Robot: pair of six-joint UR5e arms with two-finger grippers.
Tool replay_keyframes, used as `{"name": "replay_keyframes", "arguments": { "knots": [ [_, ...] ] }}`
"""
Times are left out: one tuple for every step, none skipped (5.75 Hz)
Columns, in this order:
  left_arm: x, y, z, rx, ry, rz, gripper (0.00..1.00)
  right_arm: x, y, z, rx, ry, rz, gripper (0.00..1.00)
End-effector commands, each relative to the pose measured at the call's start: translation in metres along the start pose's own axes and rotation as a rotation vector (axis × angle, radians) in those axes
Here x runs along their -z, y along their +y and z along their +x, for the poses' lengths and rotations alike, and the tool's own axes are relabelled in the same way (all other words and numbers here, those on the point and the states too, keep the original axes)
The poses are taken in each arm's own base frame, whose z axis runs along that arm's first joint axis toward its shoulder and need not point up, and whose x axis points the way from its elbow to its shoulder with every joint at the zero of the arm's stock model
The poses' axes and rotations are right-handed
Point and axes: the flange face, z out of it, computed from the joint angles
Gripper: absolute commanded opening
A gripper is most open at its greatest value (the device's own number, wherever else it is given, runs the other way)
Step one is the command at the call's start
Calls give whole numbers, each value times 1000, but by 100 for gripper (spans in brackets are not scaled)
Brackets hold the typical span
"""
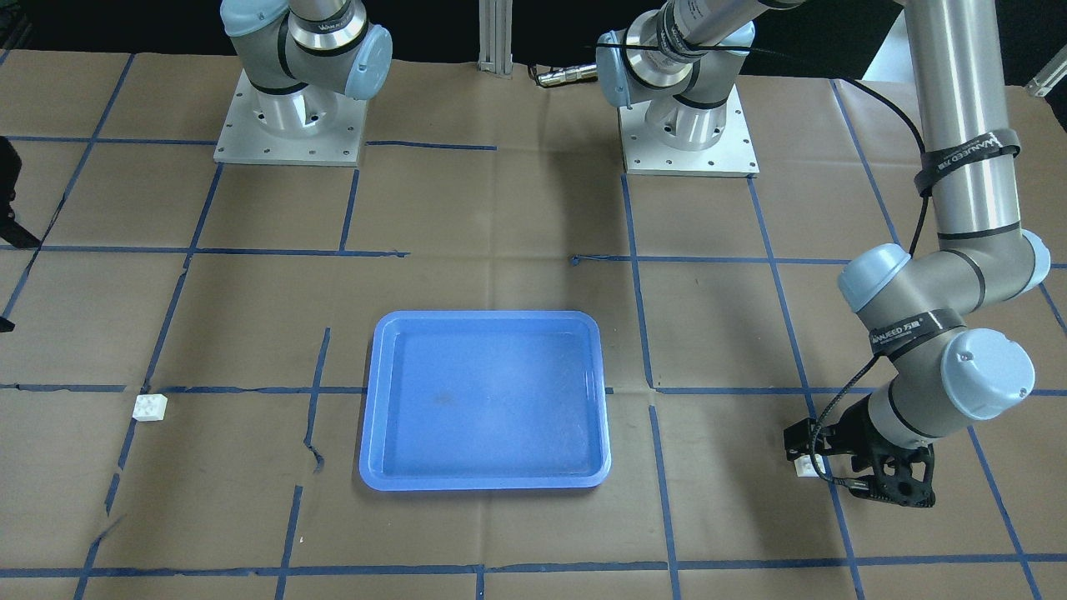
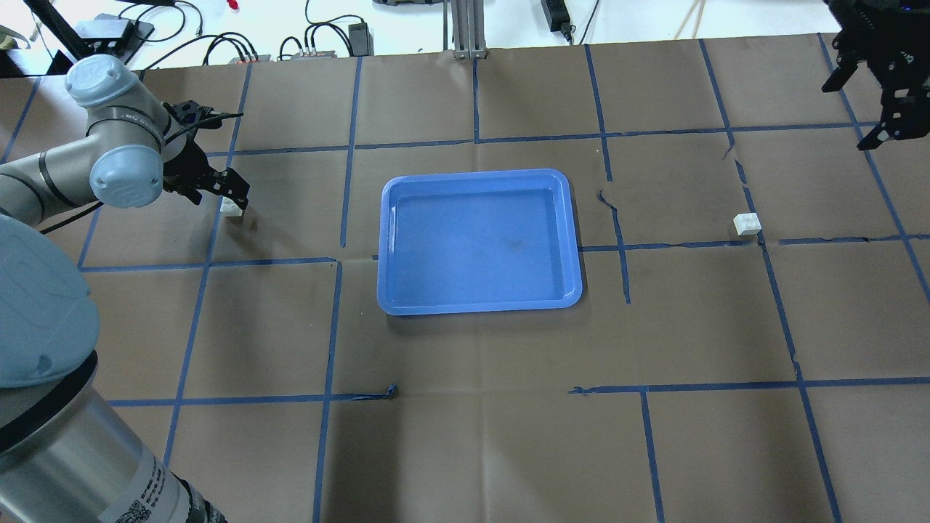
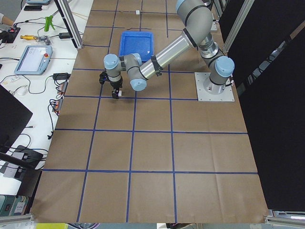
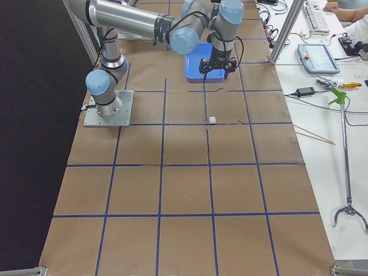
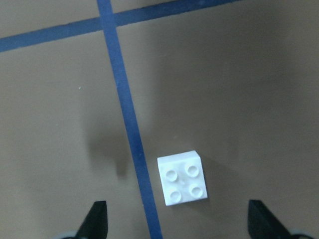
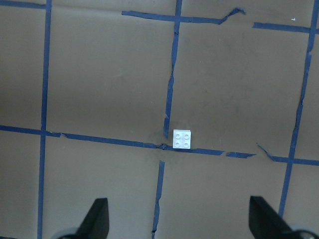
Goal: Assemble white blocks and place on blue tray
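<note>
One white block [image 5: 183, 178] lies studs up on the paper beside a blue tape line, left of the blue tray [image 2: 479, 176]. My left gripper [image 5: 179, 224] is open and hovers close over it, with one finger [image 5: 97, 219] on each side and nothing held. The same block [image 2: 232, 207] shows under that gripper [image 2: 234, 195] from overhead. The second white block [image 2: 747, 224] lies right of the tray on a tape line. My right gripper [image 6: 179, 224] is open and empty, high above that block [image 6: 182, 139] and off to one side. The tray holds nothing.
Brown paper with a blue tape grid [image 2: 617, 218] covers the table; the tape is torn near the right block [image 2: 734, 156] and beside the tray. Both arm bases [image 1: 288, 125] stand at the robot's edge. Cables and boxes [image 2: 320, 47] lie beyond the far edge.
</note>
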Motion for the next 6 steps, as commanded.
{"name": "replay_keyframes", "arguments": {
  "knots": [
    [-4, 1, 1, 5, 2, -1, 63, -12, 18, 9, 7, -17, 13, 100],
    [-1, 1, 1, 4, -1, 4, 35, -26, 30, 15, -20, 4, 95, 100],
    [1, 1, 1, 6, -2, 7, 34, -52, 56, 20, -68, 18, 203, 100],
    [12, 0, 0, 5, -9, 22, 33, -96, 83, 24, -104, -9, 286, 100],
    [32, 0, 4, 0, -25, 39, 29, -129, 100, 30, -64, 20, 391, 100],
    [60, -1, 44, -60, -38, 57, 29, -169, 113, 33, -35, 22, 481, 100]
  ]
}}
